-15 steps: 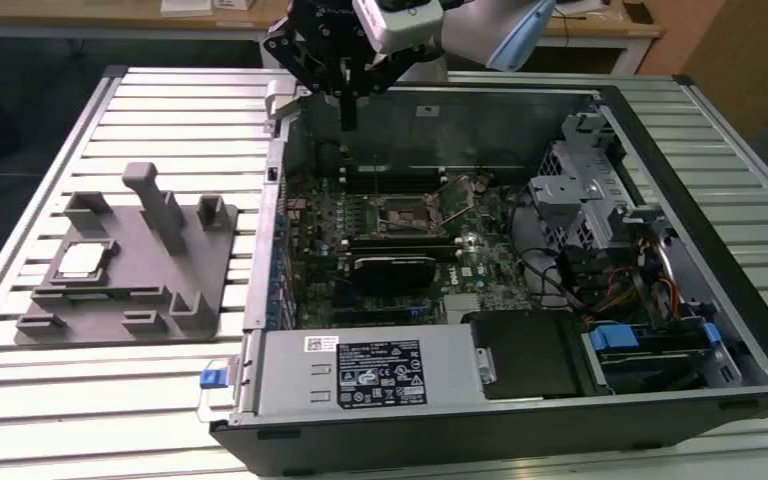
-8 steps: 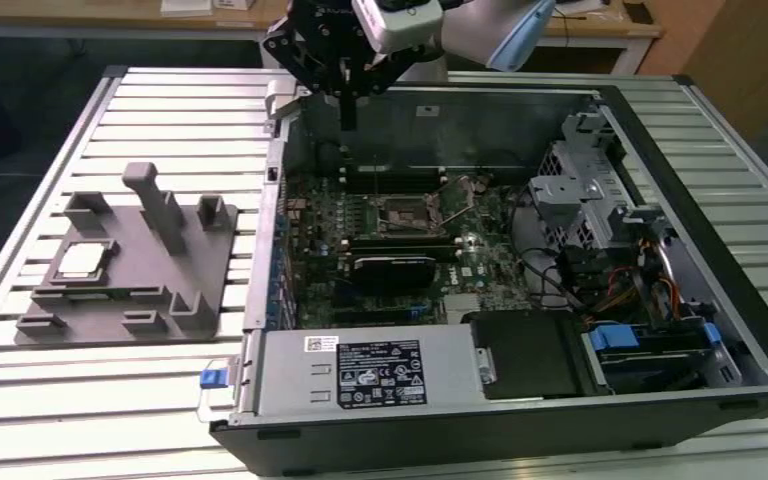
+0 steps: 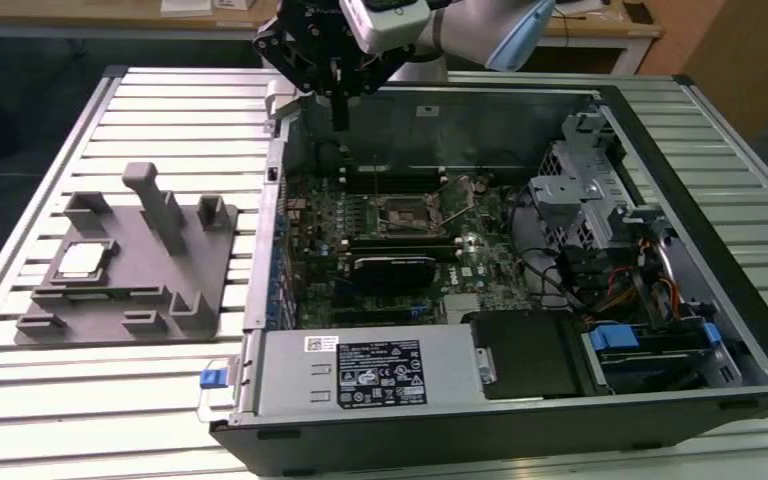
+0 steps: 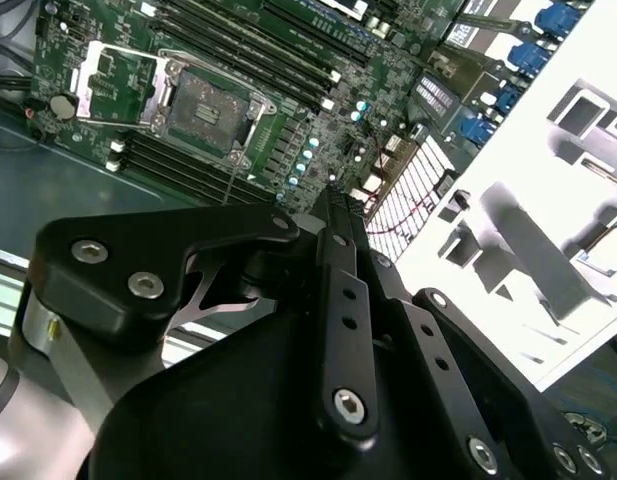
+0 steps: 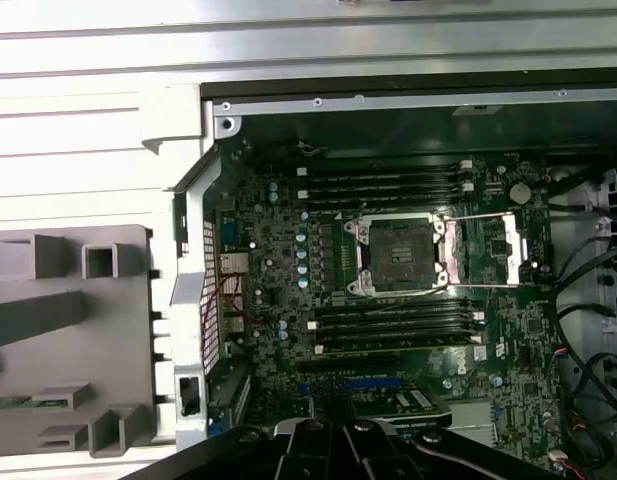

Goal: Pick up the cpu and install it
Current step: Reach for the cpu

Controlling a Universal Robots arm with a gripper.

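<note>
The cpu (image 3: 80,260), a small silvery square chip, lies flat in a recess of the grey plastic fixture (image 3: 131,290) at the exterior view's left, outside the computer case. My gripper (image 3: 340,122) hangs above the back edge of the open case, far from the cpu, its thin black fingers together and holding nothing. In the second wrist view the gripper (image 4: 333,200) points toward the motherboard beside the socket (image 4: 203,105). The socket (image 5: 398,255) stands open with its metal frame flipped aside, nothing in it. The gripper (image 5: 328,430) also shows in the first wrist view.
The open computer case (image 3: 704,330) lies on a slatted metal table (image 3: 157,110). Inside are the motherboard (image 3: 398,230), memory slots (image 5: 388,325), a drive cage (image 3: 578,200), cables (image 3: 624,290) and the power supply (image 3: 357,375). The fixture (image 5: 68,340) has upright posts.
</note>
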